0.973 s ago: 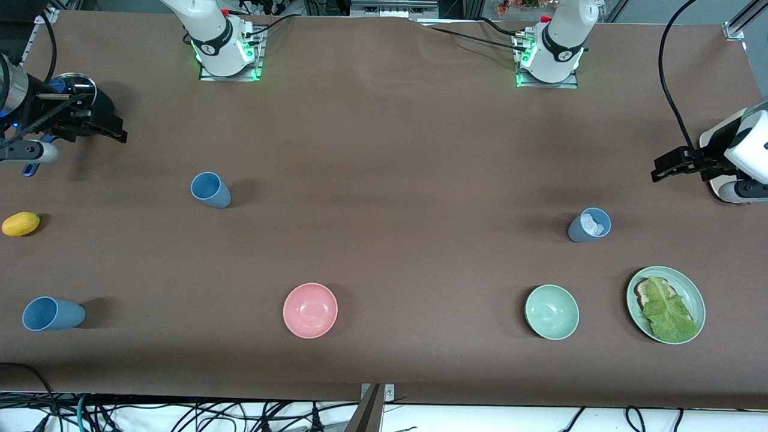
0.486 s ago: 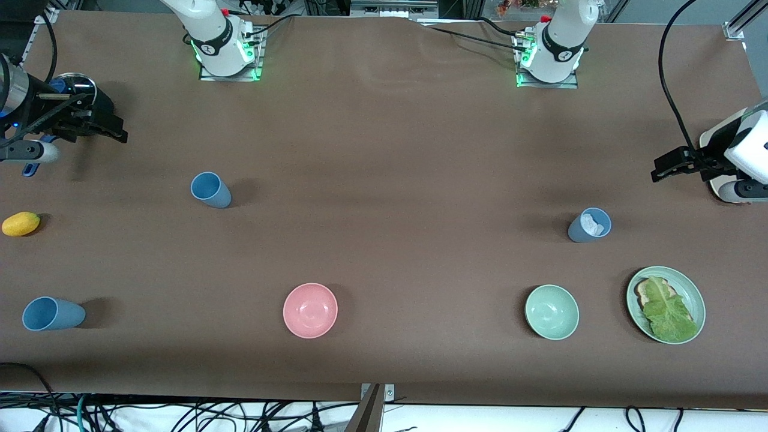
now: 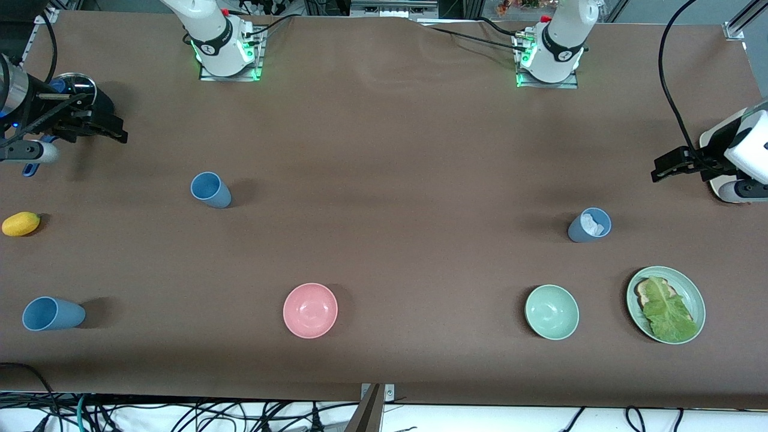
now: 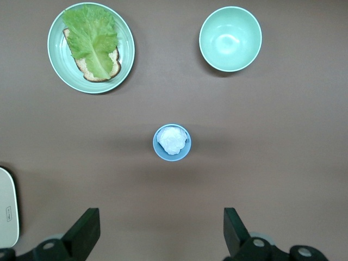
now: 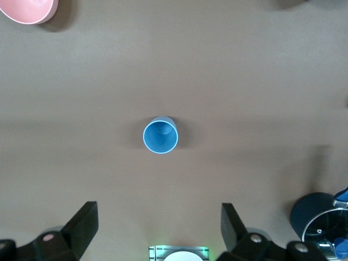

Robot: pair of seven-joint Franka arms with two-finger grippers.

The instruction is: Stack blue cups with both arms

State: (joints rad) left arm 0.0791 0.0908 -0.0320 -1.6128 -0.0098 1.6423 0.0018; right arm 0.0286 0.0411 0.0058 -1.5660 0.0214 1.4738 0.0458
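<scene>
Two grippers are hanging wide open and holding nothing. I am watching the left gripper [image 3: 660,170] over the tabletop [image 3: 384,180] at the left arm's end, near the grey-blue cup [image 3: 588,225]. I am seeing the right gripper [image 3: 117,133] at the right arm's end, near one sky-blue cup [image 3: 210,189]. Another blue cup [image 3: 52,314] is standing nearer the front camera. I am worrying: something white is sitting inside the grey-blue cup, so stacking may jam. Tapered sides may slip.
</scene>
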